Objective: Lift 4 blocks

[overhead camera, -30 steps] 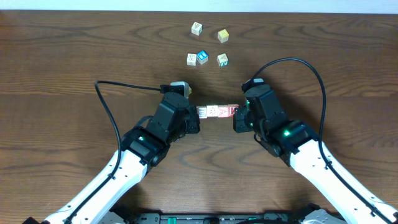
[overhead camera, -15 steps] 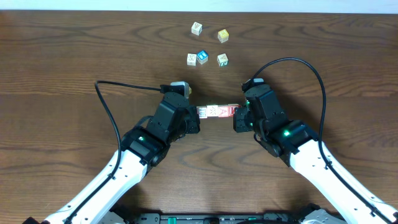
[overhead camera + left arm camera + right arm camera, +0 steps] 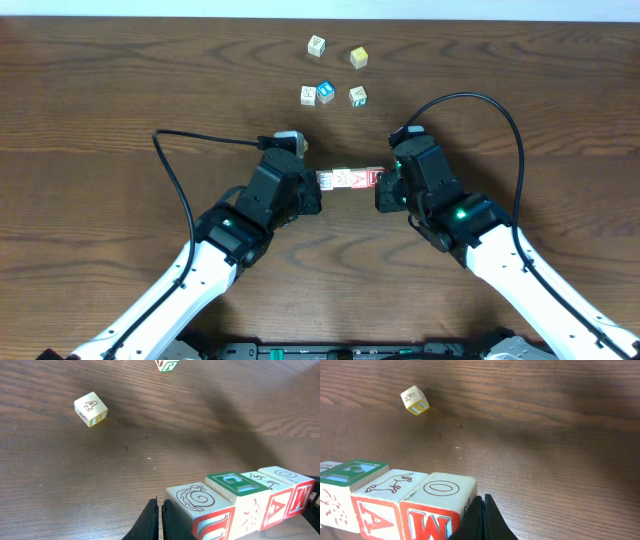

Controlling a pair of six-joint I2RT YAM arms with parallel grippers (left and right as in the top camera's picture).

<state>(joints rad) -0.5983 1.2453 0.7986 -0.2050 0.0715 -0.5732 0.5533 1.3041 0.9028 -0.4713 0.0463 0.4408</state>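
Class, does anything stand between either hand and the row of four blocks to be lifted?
Nothing visible does. The shut left hand meets one end of the row of blocks, the shut right hand the other; the loose cubes lie well apart.

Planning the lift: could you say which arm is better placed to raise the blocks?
Neither alone: shut left gripper and shut right gripper sit at opposite ends of the blocks; both likely lift.
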